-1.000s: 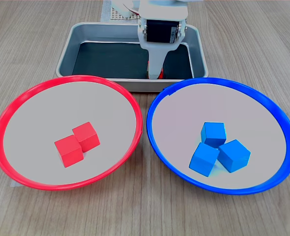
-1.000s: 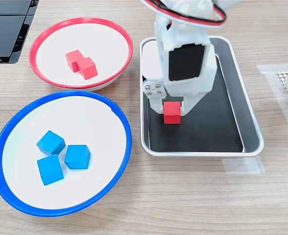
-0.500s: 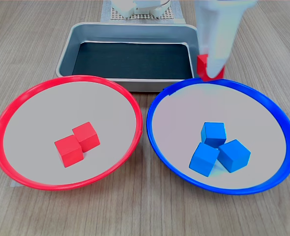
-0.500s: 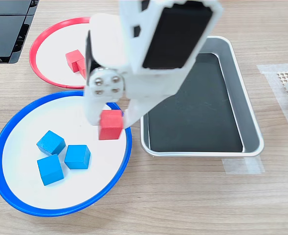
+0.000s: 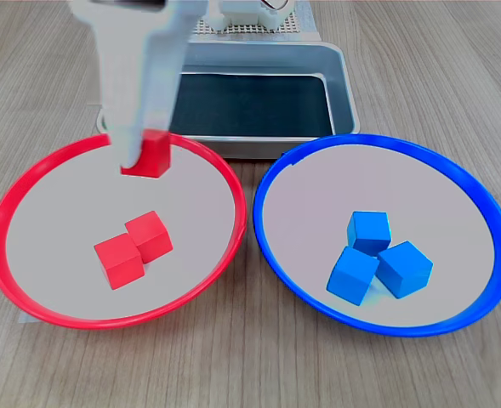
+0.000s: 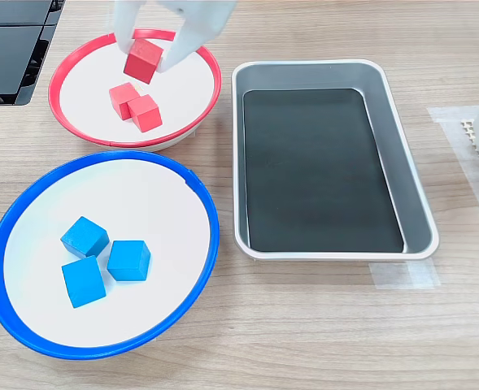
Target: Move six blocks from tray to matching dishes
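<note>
Jaws are pinching a red block [image 5: 150, 156] in the first exterior view, where the white gripper [image 5: 145, 153] is hanging over the far part of the red-rimmed dish [image 5: 12, 191], on the first exterior view's left. Two more red blocks [image 5: 133, 248] are lying side by side, touching, near the middle of that dish. On the first exterior view's right, the blue-rimmed dish [image 5: 480, 204] is holding three blue blocks [image 5: 378, 257] clustered together. The silver tray [image 5: 339, 72] is sitting beyond both dishes, its black floor showing bare.

Seen in the second exterior view, the gripper [image 6: 145, 58] is gripping the same red block [image 6: 143, 60], tilted, above the red-rimmed dish [image 6: 194, 114] at the far left. The two resting red blocks [image 6: 135, 106] are lying just nearer than the held one. The blue-rimmed dish [image 6: 182, 175] is occupying the near left with its three blue blocks [image 6: 105, 260], and the tray [image 6: 414, 203] is lying on the second exterior view's right.
</note>
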Controlling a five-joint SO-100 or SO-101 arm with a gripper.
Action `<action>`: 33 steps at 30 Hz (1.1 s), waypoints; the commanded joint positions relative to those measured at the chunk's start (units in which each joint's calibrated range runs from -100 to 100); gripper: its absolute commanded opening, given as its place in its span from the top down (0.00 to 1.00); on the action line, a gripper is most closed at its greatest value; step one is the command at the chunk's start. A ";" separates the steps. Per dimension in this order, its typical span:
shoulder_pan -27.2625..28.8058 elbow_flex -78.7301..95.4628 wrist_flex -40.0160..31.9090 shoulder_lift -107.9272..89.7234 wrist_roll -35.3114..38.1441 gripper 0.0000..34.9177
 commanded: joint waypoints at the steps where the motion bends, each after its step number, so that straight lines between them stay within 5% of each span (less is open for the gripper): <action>1: 1.98 4.68 -4.73 -4.13 2.78 0.24; 4: 2.45 13.24 -10.26 -11.98 2.88 0.43; 6: 2.55 22.89 -15.46 -20.85 2.83 0.97; 9: 0.29 48.83 -26.77 -46.43 1.90 0.99; 12: -3.57 69.22 -30.07 -69.46 -0.20 1.00; 19: -6.58 97.17 -22.89 -102.89 -0.98 1.00; 27: -6.30 102.72 -10.84 -111.59 -1.66 1.00; 33: -5.45 102.72 -9.27 -111.59 -2.00 1.00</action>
